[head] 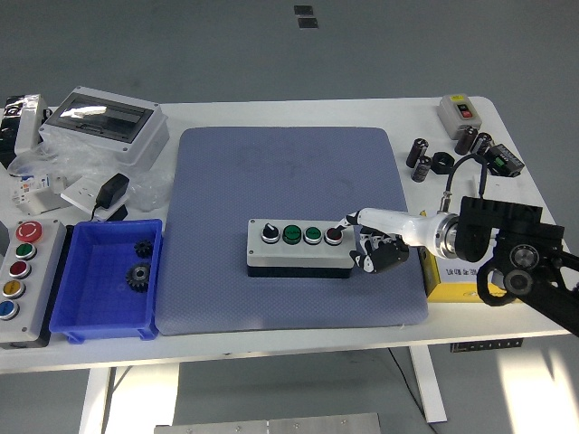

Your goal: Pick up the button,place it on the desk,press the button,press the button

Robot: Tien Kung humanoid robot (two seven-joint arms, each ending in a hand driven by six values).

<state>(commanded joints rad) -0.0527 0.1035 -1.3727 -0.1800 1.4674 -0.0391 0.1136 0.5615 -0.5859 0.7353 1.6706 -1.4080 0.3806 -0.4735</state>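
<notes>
A grey button box (300,246) lies on the blue-grey mat (289,181) in the middle of the table. It carries a black knob, two green buttons and a red button (334,235) at its right end. My right hand (369,240) comes in from the right. Its index finger is stretched out and its tip rests on the red button. The other fingers are curled under beside the box's right end. The hand holds nothing. My left arm is not in view.
A blue bin (107,278) with gears and a grey button panel (23,280) stand at the left. A clear-lidded enclosure (107,123) is at the back left. A yellow box (463,278) lies under my right forearm. Black cylinders (422,158) and a small switch box (460,112) are at the back right.
</notes>
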